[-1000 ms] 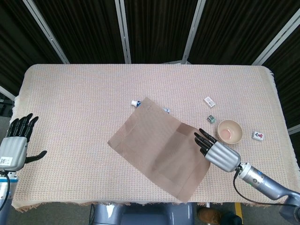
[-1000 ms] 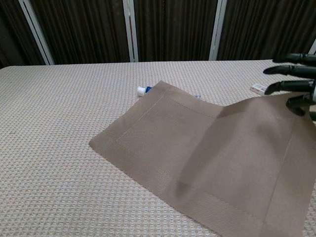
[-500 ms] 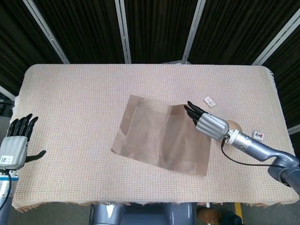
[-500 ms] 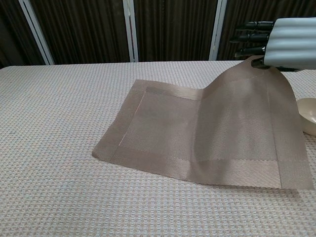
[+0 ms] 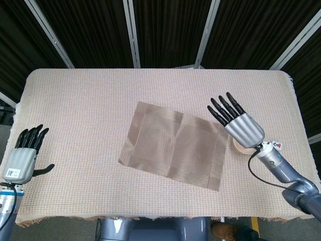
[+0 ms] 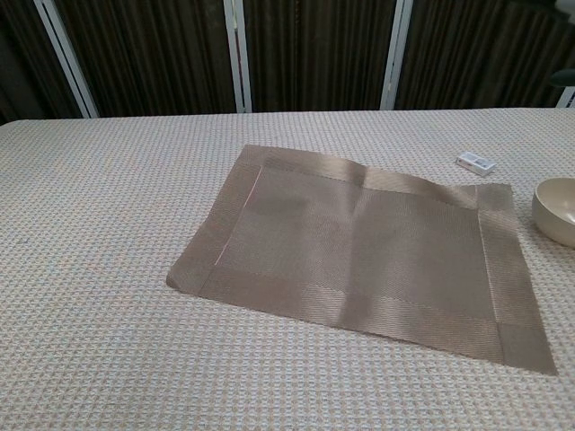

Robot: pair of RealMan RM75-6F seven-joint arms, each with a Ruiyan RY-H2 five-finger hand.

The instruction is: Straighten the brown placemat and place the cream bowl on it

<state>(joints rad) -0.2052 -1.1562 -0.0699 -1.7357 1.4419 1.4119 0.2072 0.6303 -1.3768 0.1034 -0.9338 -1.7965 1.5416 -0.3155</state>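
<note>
Now my right hand (image 5: 243,129) hovers, fingers apart and empty, over the cream bowl (image 6: 557,209). Left hand (image 5: 22,158) idles open. A careless grab could snag the brown placemat (image 5: 174,144) and skew it.

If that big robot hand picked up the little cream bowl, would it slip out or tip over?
The cream bowl looks smooth and glossy, so it might slide in the fingers of the right hand. It looks rigid and probably light. Its low, wide shape suggests it would sit steadily on the flat brown woven placemat rather than tip, though its base is not clearly visible.
</note>
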